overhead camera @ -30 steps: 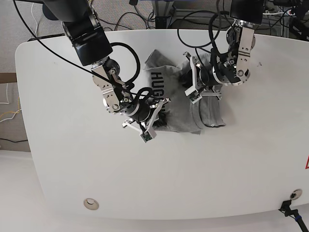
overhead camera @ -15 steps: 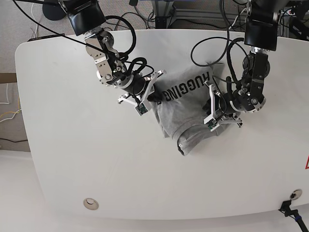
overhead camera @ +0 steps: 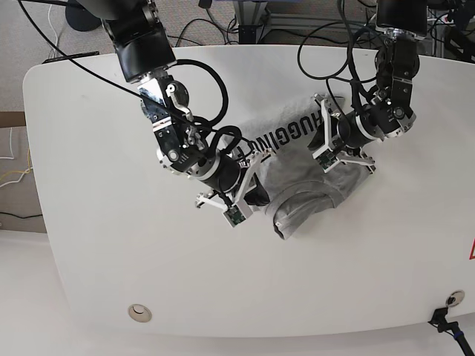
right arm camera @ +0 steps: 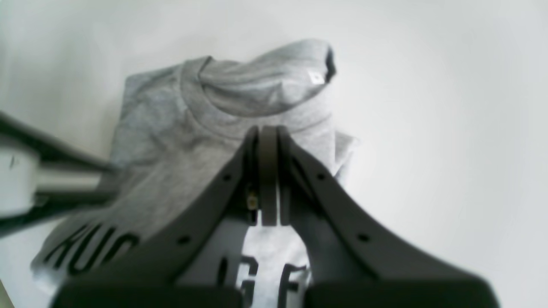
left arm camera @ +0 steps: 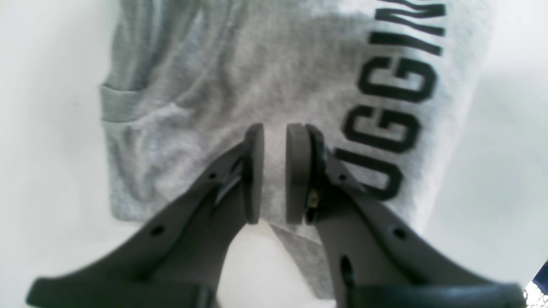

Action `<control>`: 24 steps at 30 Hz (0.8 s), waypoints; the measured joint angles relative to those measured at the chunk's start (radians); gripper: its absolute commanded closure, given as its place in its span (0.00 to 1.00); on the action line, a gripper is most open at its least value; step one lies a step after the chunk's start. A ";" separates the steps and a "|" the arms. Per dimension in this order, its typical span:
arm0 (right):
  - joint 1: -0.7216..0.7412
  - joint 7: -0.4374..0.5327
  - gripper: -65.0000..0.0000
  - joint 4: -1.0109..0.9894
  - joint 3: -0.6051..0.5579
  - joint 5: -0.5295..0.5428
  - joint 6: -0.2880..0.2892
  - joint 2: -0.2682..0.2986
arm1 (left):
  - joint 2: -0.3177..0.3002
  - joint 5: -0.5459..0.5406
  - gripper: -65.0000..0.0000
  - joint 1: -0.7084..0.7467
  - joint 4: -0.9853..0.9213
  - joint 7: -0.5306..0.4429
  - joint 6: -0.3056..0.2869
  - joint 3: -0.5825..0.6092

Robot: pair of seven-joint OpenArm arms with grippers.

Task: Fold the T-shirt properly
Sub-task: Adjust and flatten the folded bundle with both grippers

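The heather-grey T-shirt (overhead camera: 297, 167) lies folded small at the table's middle, black lettering up. A loose flap (overhead camera: 286, 219) sticks out at its front. In the left wrist view the T-shirt (left arm camera: 257, 64) shows the ribbed collar (left arm camera: 115, 102) and lettering (left arm camera: 398, 111). My left gripper (left arm camera: 274, 128) hovers over it, pads a narrow gap apart, nothing between them; in the base view it (overhead camera: 322, 139) is at the shirt's right side. My right gripper (right arm camera: 267, 132) is shut, no cloth visibly pinched, over the T-shirt (right arm camera: 171, 141) near the ribbed collar (right arm camera: 257, 115); it (overhead camera: 256, 191) is at the shirt's left front.
The white table (overhead camera: 111, 245) has a round grommet (overhead camera: 139, 313) at the front left and a red sticker (overhead camera: 471, 251) at the right edge. Cables (overhead camera: 245, 22) hang beyond the far edge. The other arm (right arm camera: 43, 179) shows at the left of the right wrist view.
My right gripper has risen over the shirt's left side. My left gripper has moved up along the right side. The bunched shirt was opened, lettering up.
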 measured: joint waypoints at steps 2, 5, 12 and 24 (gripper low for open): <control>0.034 0.001 1.00 -0.074 0.000 -0.013 0.001 -0.021 | -0.002 0.002 0.89 0.029 -0.003 0.001 0.000 -0.002; 0.057 0.117 1.00 -0.187 0.003 -0.059 -0.006 -0.046 | 0.001 0.003 0.89 0.053 -0.028 0.000 0.000 0.003; 0.007 0.246 1.00 -0.332 0.006 -0.116 0.005 -0.057 | 0.006 -0.004 0.89 -0.036 -0.209 -0.010 0.003 0.033; -0.130 0.241 1.00 -0.167 0.011 -0.105 0.003 0.078 | 0.007 -0.007 0.89 -0.128 -0.312 -0.079 0.003 0.074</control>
